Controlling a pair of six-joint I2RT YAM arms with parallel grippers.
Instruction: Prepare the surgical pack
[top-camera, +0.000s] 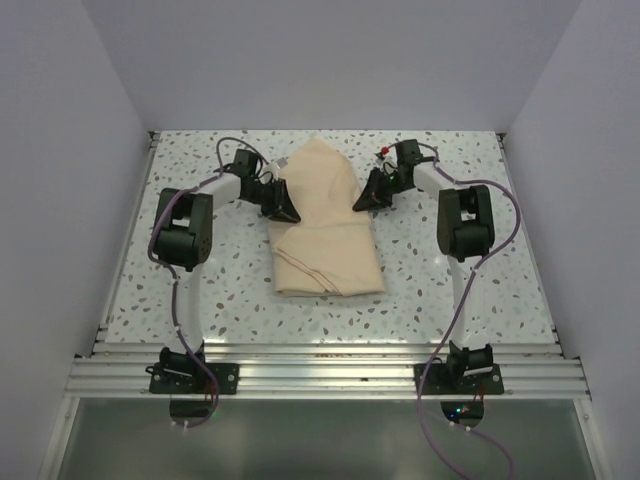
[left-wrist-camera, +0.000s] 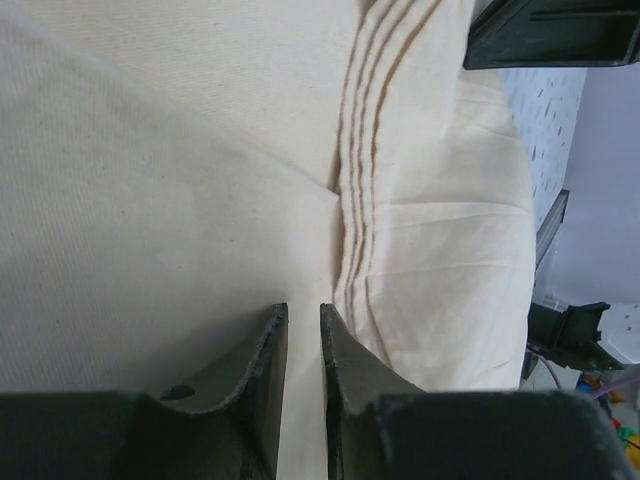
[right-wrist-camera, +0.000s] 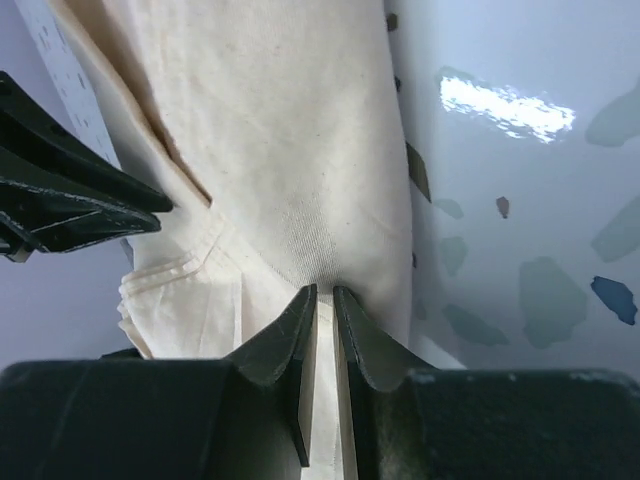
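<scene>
Pinching the left edge of the tan cloth (top-camera: 325, 225), bundled mid-way on the speckled table (top-camera: 200, 290), with the left gripper (top-camera: 286, 208) nearly closed on a fold. Straddling the opposite edge with the right gripper (top-camera: 366, 198), fingers (right-wrist-camera: 290, 330) a narrow slit apart, cloth lying between; clamping or not, impossible to tell.

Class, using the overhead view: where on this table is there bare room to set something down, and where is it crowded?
Free: the table strip between the right arm and the right wall; the strip between the cloth bundle and near rail. Crowded: mid-table, where left gripper and right gripper flank it.
</scene>
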